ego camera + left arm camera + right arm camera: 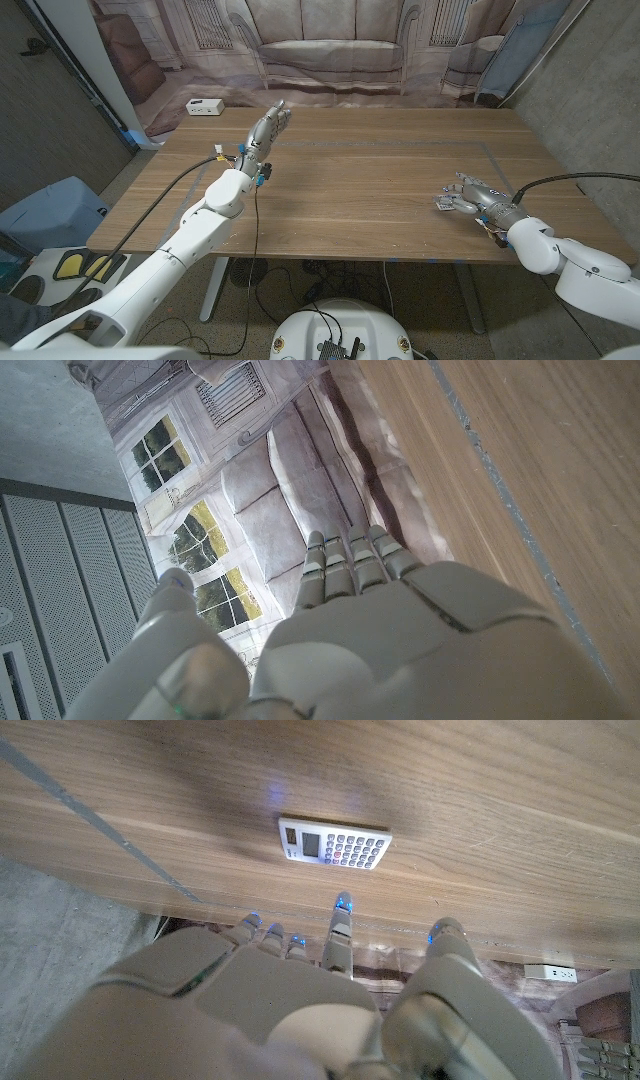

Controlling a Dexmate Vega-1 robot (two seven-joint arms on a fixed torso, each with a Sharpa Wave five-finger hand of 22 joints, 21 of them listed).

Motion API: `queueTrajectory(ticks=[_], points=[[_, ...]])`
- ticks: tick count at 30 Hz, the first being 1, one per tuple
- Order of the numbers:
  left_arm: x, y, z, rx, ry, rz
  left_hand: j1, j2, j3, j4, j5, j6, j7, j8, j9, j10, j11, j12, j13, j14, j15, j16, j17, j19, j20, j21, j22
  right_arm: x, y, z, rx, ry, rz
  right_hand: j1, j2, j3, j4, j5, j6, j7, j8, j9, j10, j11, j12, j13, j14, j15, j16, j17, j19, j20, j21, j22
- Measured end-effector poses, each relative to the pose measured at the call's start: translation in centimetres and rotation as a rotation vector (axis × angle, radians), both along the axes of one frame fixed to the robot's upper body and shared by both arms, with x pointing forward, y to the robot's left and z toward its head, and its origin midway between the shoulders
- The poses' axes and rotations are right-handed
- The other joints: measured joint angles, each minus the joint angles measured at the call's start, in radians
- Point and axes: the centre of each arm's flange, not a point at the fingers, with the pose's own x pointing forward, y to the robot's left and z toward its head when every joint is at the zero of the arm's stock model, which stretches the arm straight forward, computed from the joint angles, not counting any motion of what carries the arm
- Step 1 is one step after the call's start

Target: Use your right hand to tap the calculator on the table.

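A small white calculator (333,844) with grey keys lies flat on the wooden table (360,190). In the head view it shows as a pale slab (443,204) just beyond my right hand's fingertips. My right hand (470,196) hovers near the table's right front with its fingers spread and nothing in them. From the right wrist camera its fingers (340,925) point toward the calculator, with bare wood between them and a shadow around it. My left hand (268,128) is raised over the far left of the table, fingers straight and empty.
A white power strip (204,106) lies at the table's far left corner. A printed sofa backdrop (330,50) hangs behind the table. A grey tape line (505,170) runs along the right side. A blue bin (50,210) stands on the floor to the left.
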Motion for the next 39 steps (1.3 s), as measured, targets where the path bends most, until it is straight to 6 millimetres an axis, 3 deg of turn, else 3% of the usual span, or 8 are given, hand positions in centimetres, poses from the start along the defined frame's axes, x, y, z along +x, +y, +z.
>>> queueTrajectory(ticks=[9, 39], points=[[0.2, -0.2, 0.0, 0.002, 0.003, -0.003, 0.000, 0.000, 0.000, 0.000, 0.000, 0.000, 0.000, 0.000, 0.000, 0.000, 0.000, 0.000, 0.000, 0.000, 0.000, 0.000, 0.000, 0.000, 0.000, 0.000, 0.000, 0.1, -0.2, -0.3, 0.004, 0.007, -0.014, 0.000, 0.000, -0.004, 0.004, 0.000, 0.017, -0.015, 0.007, 0.000, 0.000, 0.000, 0.005, 0.000, 0.000, 0.000, 0.006, 0.000, 0.000, 0.000, 0.004, 0.000], [0.5, -0.7, 0.1, 0.007, 0.006, -0.016, 0.005, 0.005, 0.000, 0.000, 0.000, 0.009, -0.002, 0.000, 0.000, 0.005, -0.005, 0.000, 0.000, 0.005, -0.006, 0.000, 0.000, -0.004, 0.004, 0.000, 0.000, 1.3, -0.7, -1.0, 0.004, 0.044, -0.035, -0.004, -0.004, -0.004, 0.004, 0.000, 0.053, -0.015, 0.019, 0.000, 0.000, -0.011, 0.023, -0.002, 0.000, 0.000, 0.017, 0.000, 0.000, 0.008, 0.023, 0.000]])
